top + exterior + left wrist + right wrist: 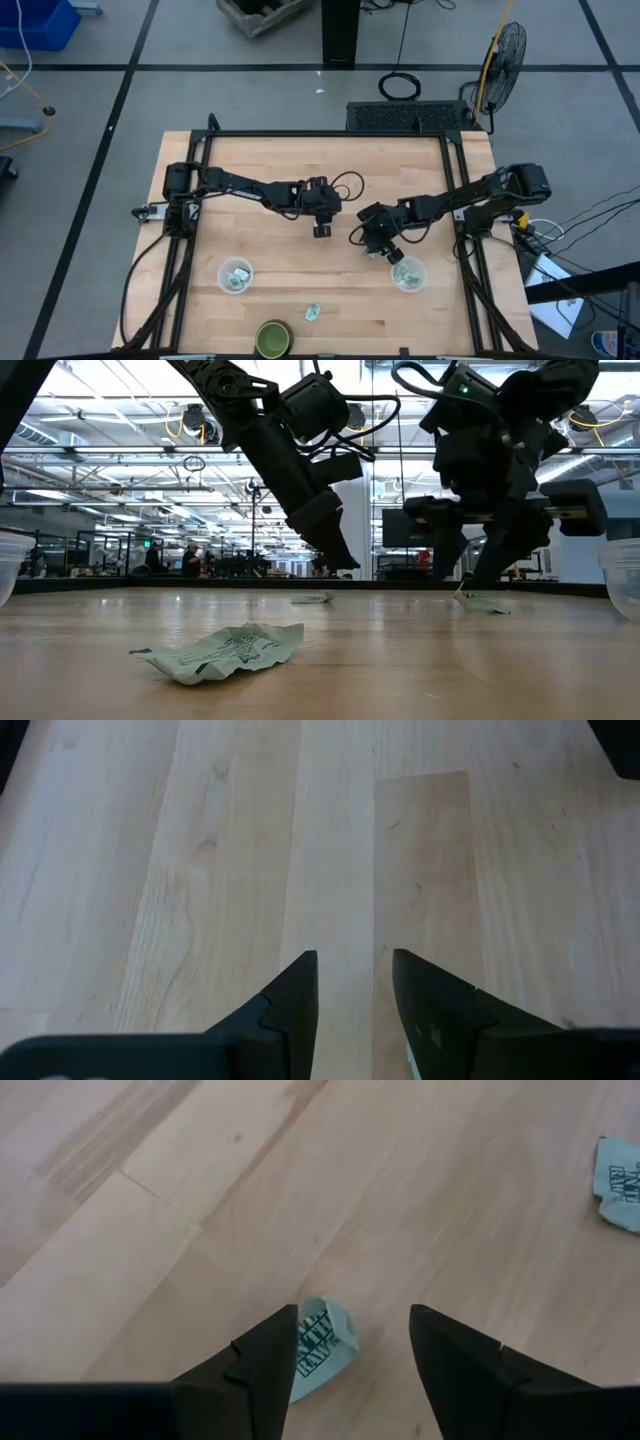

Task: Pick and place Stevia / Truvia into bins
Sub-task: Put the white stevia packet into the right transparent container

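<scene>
My right gripper [350, 1355] is open, just above the table, pointing down. A pale green packet [322, 1342] lies flat on the wood between its fingers, close against one of them; I cannot tell whether they touch. My left gripper [320, 230] hovers open over the middle of the table, with only bare wood ahead of it [355, 990]. Another packet [312, 598] lies near it on the table. A crumpled packet [312, 313] rests near the table's near edge. Two clear cups [236, 275] [408, 273] stand upright and hold packets.
A dark green round container [272, 340] stands at the near edge, beside the loose packet. The right cup is close to my right gripper, on its near side. A black frame [330, 134] borders the table. Bare wood lies between the two cups.
</scene>
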`<action>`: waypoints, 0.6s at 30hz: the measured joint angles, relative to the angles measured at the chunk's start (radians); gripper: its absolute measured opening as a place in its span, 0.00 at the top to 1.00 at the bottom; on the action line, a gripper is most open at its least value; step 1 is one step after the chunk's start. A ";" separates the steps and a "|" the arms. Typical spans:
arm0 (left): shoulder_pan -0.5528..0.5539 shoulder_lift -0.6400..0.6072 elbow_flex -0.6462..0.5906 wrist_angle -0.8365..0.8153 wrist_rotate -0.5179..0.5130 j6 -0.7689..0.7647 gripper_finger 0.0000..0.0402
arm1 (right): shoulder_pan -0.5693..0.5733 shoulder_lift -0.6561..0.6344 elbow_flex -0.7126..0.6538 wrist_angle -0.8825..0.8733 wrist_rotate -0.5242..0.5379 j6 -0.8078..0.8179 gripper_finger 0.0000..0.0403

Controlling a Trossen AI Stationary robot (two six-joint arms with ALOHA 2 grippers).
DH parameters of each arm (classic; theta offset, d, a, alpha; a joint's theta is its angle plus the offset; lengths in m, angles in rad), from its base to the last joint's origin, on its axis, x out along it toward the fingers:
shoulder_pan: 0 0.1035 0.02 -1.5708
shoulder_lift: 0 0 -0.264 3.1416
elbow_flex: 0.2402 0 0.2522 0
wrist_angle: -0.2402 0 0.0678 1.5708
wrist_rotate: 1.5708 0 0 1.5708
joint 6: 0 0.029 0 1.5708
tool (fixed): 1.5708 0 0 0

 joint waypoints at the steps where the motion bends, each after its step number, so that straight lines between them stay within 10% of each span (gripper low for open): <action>1: 0.000 0.000 0.000 0.000 0.000 0.000 0.66 | 0.000 0.000 0.000 -0.001 0.000 0.002 0.55; 18: 0.000 0.000 0.000 0.000 0.000 0.000 0.66 | 0.000 0.000 0.000 -0.006 0.000 0.003 0.89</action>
